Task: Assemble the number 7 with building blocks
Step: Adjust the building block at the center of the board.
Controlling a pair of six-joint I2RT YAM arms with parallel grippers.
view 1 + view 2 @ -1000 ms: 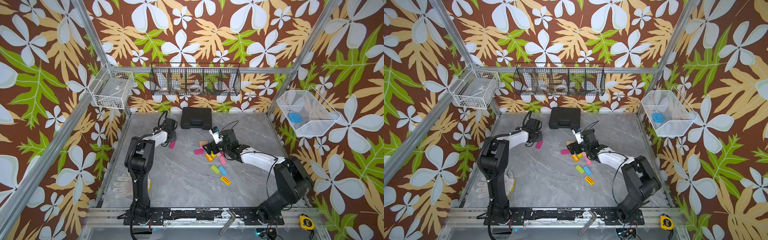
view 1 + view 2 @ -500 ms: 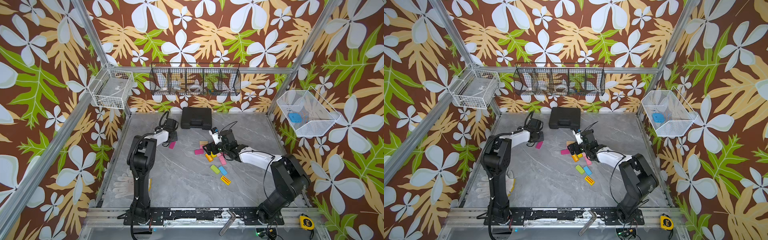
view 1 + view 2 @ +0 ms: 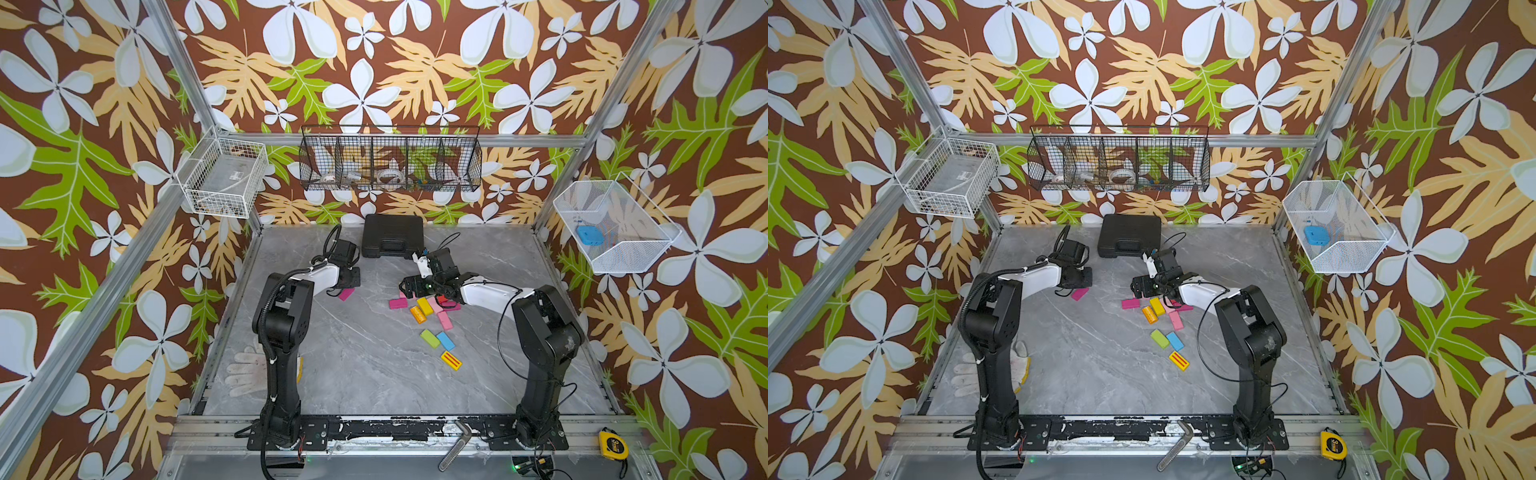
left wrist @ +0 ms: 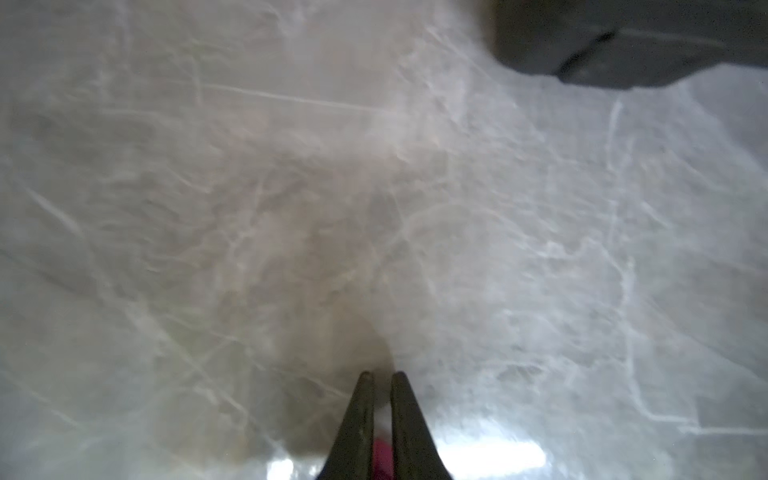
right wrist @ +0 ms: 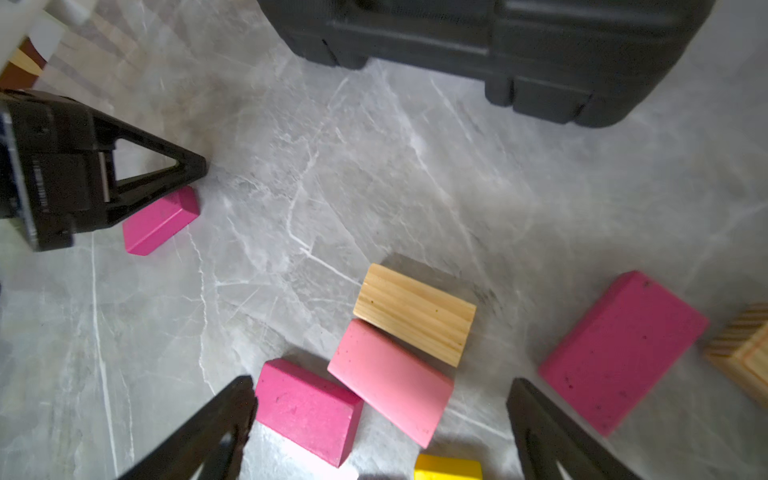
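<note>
We are looking down on the grey marbled counter (image 3: 353,374), where the building blocks (image 3: 444,321) are lying loose in a scatter a little right of its middle. At the near end of the scatter, a green block (image 3: 430,338) and a blue block (image 3: 446,340) are sitting just beside each other. A yellow red-striped block (image 3: 451,360) is lying nearer the counter's near edge.

The right arm (image 3: 490,293) is hanging over the far end of the scatter. Its right jaws are standing wide open and gripping nothing. In the right wrist view we are seeing a magenta block (image 5: 307,411) and a pink block (image 5: 390,382) lying between them, touching each other. The pink block is also butting against a plain wood block (image 5: 415,313). A second magenta block (image 5: 619,353) is lying outside the gap.

Towards the counter's left edge, the left jaws are pressed almost together with only a sliver between them, and they are holding nothing. A lone magenta block (image 3: 345,294) is lying flat just beside them, well apart from the scatter.

A black plastic case (image 3: 392,241) is sitting at the middle of the far edge.
</note>
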